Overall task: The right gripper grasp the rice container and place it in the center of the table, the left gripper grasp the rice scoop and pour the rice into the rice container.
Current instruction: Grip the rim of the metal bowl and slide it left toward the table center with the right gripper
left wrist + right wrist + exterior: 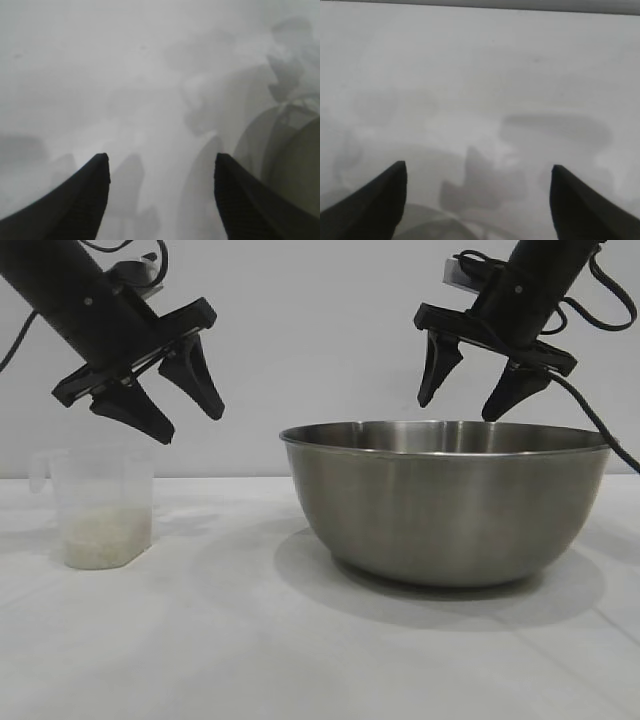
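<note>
Left gripper [183, 418] wide above rice scoop [100, 508]; right gripper [457, 408] wide over rice container [445, 505]

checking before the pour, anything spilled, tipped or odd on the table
Nothing stands out. The rice scoop stands upright with the rice inside, the rice container sits level, and no grains show on the table.

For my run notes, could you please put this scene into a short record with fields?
rice container: steel bowl on the table, right of centre
rice scoop: clear cup standing upright at the left
rice: inside the scoop, none poured yet
left gripper: open, above the scoop, empty
right gripper: open, above the bowl's rim, empty
</note>
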Tool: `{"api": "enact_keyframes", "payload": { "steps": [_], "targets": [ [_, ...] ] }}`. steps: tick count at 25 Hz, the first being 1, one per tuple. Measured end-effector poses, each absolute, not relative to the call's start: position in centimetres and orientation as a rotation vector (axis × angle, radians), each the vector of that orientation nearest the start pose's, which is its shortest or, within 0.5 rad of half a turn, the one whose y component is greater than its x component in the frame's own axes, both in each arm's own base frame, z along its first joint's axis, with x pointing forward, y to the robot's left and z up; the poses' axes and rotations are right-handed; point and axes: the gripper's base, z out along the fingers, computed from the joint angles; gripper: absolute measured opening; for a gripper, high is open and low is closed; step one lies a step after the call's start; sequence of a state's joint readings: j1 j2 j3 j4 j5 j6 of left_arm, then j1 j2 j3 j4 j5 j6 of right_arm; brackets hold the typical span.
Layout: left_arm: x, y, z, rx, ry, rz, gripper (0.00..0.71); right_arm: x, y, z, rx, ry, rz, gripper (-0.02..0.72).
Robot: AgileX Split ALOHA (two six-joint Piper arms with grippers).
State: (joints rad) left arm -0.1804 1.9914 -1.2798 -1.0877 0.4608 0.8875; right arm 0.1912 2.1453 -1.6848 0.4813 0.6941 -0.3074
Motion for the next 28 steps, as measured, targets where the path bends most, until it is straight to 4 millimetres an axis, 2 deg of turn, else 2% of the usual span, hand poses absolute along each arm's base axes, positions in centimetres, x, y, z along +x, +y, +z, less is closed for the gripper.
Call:
{"api": "enact_keyframes", "payload": {
  "steps": [17, 23, 28],
  "targets": [
    [40.8, -11.1, 17.3, 0.224, 2.423, -0.649, 0.401, 45.8, 11.7, 19.7, -0.271, 2.579, 0.493, 0.508],
    [40.8, -11.2, 17.3, 0.225, 2.424, -0.651, 0.401, 44.2, 11.6, 22.4, -0.391, 2.652, 0.493, 0.508],
    [40.8, -11.2, 17.3, 0.226, 2.425, -0.653, 0.401, 42.3, 11.3, 23.0, -0.500, 2.804, 0.514, 0.508]
  ]
}}
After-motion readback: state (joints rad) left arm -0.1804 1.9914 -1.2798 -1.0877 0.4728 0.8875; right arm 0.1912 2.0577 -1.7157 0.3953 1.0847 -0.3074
